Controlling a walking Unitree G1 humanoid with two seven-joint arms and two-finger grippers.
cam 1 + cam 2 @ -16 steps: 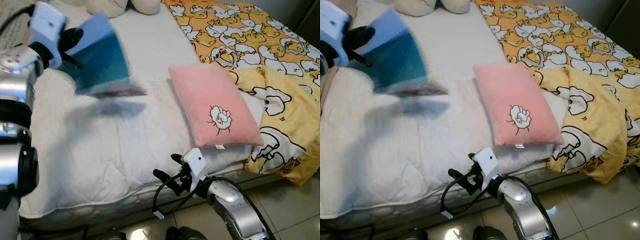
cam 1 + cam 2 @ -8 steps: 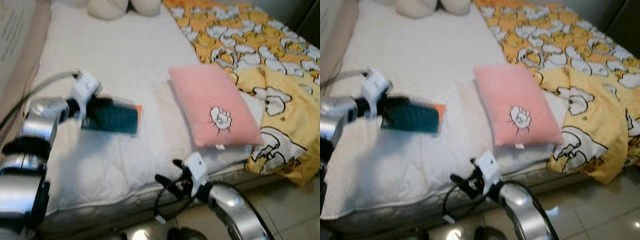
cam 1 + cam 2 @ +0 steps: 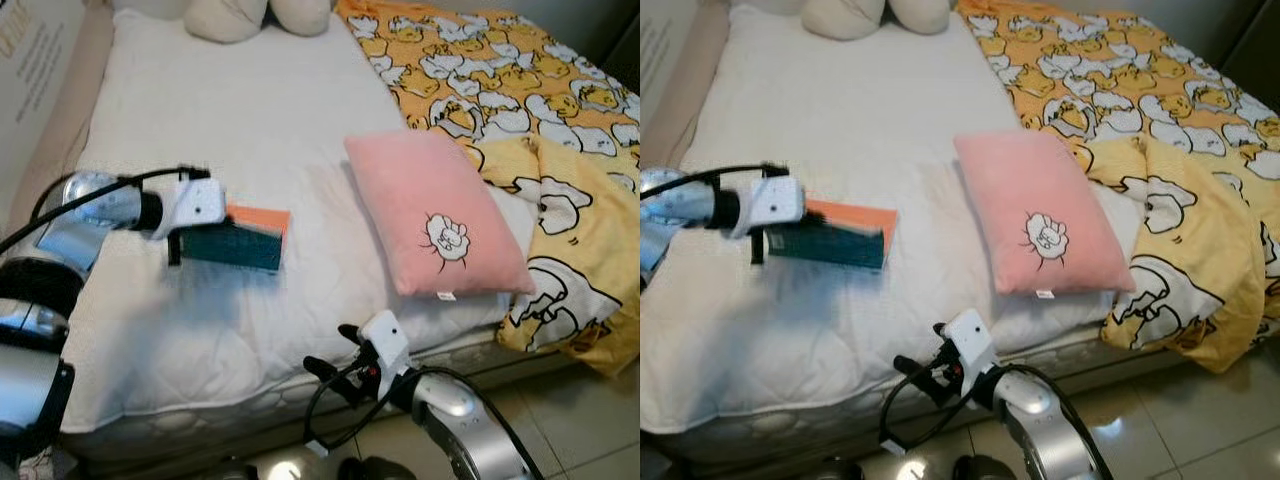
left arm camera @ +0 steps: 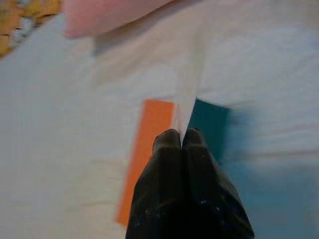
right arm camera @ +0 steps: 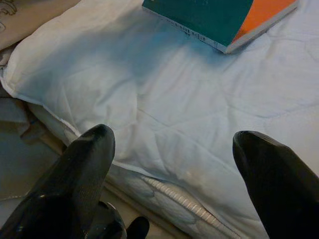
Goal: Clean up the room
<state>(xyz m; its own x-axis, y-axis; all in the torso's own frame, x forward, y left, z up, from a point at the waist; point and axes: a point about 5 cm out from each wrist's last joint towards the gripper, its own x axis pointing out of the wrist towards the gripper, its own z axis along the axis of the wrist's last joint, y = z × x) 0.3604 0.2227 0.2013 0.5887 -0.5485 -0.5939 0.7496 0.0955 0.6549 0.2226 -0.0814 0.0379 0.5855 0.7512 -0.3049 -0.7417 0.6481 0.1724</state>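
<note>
White bed [image 3: 250, 120], left gripper [image 4: 182, 133] clamped on teal-and-orange book [image 3: 240, 240]; right gripper [image 5: 172, 149] spread wide.

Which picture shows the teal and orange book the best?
The left eye view: the whole book lies on the white bed, held by the left gripper. The left wrist view shows it edge-on between shut fingers; the right wrist view catches one corner.

The 2 eye views look down from the head over the bed [image 3: 250, 110] and share nearly all of it. Each wrist view looks close along its own fingers at the book [image 5: 219, 20], which all 4 views share.
</note>
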